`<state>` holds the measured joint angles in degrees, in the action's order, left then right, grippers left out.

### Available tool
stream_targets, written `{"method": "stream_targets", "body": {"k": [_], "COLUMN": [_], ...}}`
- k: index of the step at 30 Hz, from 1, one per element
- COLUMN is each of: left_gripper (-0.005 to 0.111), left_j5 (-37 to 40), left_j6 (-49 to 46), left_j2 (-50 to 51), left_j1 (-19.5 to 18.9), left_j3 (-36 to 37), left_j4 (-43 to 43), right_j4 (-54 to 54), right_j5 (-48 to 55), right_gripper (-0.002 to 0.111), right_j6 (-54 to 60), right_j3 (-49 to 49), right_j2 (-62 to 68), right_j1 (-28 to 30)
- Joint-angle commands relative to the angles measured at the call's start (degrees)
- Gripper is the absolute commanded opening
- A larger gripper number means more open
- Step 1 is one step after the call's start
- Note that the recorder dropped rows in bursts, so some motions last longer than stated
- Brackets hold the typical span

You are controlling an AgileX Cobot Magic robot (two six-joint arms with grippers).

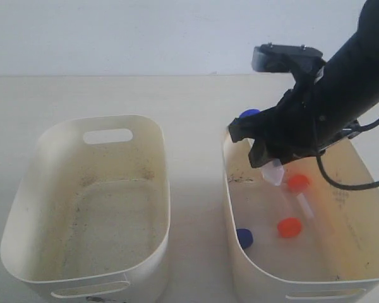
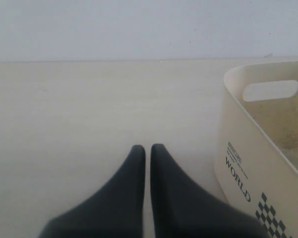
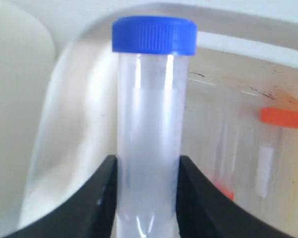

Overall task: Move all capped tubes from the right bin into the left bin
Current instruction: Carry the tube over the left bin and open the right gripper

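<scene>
My right gripper (image 1: 260, 144) (image 3: 148, 168) is shut on a clear capped tube (image 3: 149, 114) with a blue cap (image 1: 247, 114), held tilted above the back left rim of the right bin (image 1: 230, 208). The tube's pointed end (image 1: 273, 172) hangs inside the bin. On the bin floor lie two orange-capped tubes (image 1: 297, 183) (image 1: 290, 227) and one blue-capped tube (image 1: 244, 237). The left bin (image 1: 165, 189), grimy inside, holds no tubes. My left gripper (image 2: 148, 148) is shut on nothing, held well above the table beside the left bin's outer wall (image 2: 238, 148); it does not show in the exterior view.
Bare table lies between the two bins (image 1: 196, 189) and behind them. A black cable (image 1: 341, 183) loops from the right arm over the right bin. The right arm's dark body (image 1: 341, 95) covers the bin's back right corner.
</scene>
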<state>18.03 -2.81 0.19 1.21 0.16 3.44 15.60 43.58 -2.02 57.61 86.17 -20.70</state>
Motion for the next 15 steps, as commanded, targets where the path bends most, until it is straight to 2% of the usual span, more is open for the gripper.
{"method": "stream_targets", "body": {"k": [1,5,7,13,15], "left_gripper": [0.004,0.004,0.004,0.004,0.004], "left_j5": [-0.43,-0.43,-0.43,-0.43,-0.43], "left_j6": [-0.26,-0.26,-0.26,-0.26,-0.26], "left_j2": [-0.19,-0.19,-0.19,-0.19,-0.19], "left_j1": [-0.06,-0.06,-0.06,-0.06,-0.06], "left_j3": [-0.16,-0.16,-0.16,-0.16,-0.16], "left_j4": [0.57,0.57,0.57,0.57,0.57], "right_j4": [12.86,34.20,39.78,39.82,39.61], "right_j5": [3.90,7.41,6.69,-8.47,-11.72], "right_gripper": [0.000,0.000,0.000,0.000,0.005], "right_j6": [10.93,31.97,38.40,42.04,42.65], "right_j3": [0.47,0.47,0.47,0.21,0.21], "right_j2": [-5.07,-6.22,-6.22,-5.43,-4.74], "right_j1": [0.12,-1.74,-4.28,-14.51,-16.92]}}
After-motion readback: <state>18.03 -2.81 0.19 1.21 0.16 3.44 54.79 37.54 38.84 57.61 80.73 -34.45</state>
